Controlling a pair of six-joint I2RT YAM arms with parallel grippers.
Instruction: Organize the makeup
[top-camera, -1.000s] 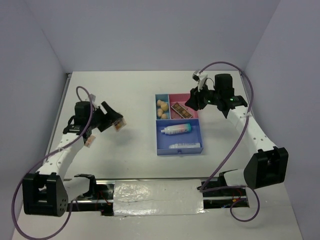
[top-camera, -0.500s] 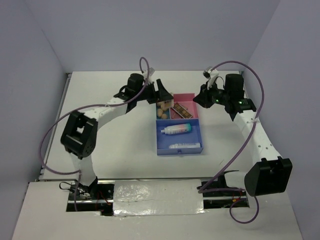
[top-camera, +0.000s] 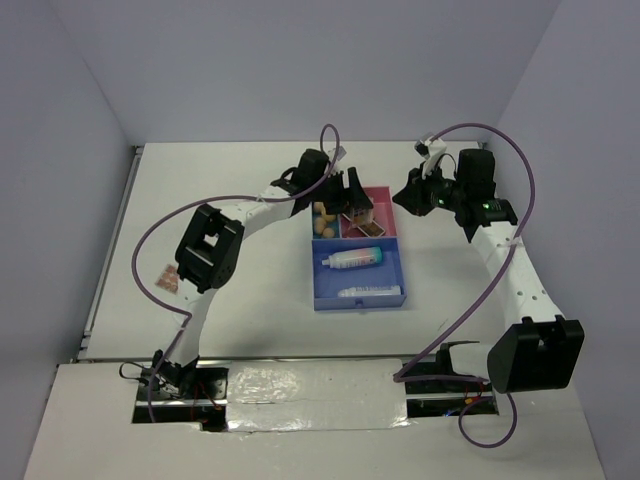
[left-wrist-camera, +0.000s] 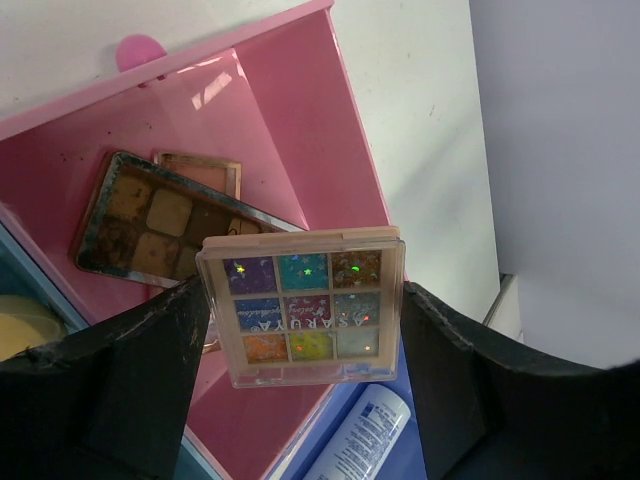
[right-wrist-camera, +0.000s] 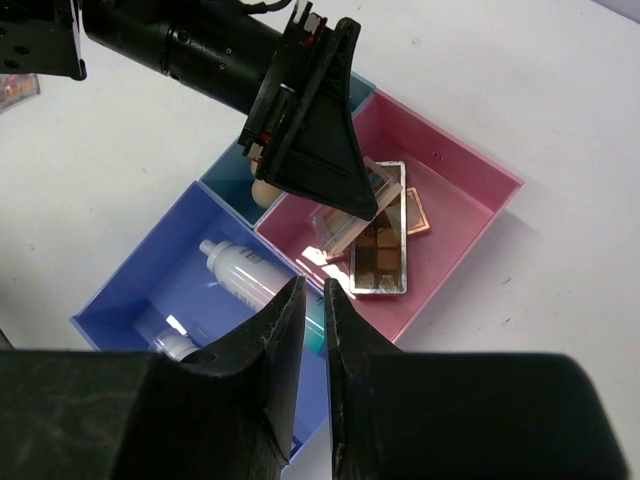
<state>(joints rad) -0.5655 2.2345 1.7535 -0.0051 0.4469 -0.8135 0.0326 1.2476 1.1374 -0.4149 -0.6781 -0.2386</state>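
Observation:
My left gripper is shut on the multicolour eyeshadow palette and holds it just above the tray's pink compartment; it also shows in the top view. A brown palette lies in that compartment on a pink palette. Beige sponges fill the teal compartment. The gradient bottle and the white tube lie in the blue compartment. My right gripper is shut and empty, just right of the tray; its wrist view looks down on the tray.
The blue-and-pink tray stands right of the table's middle. A small pinkish flat item lies on the table at the far left, beside the left arm's elbow. Walls close in the back and both sides.
My left arm swung from the table's left side over to the tray, carrying the multicolour palette. My right gripper drew back to the right, off the pink compartment.

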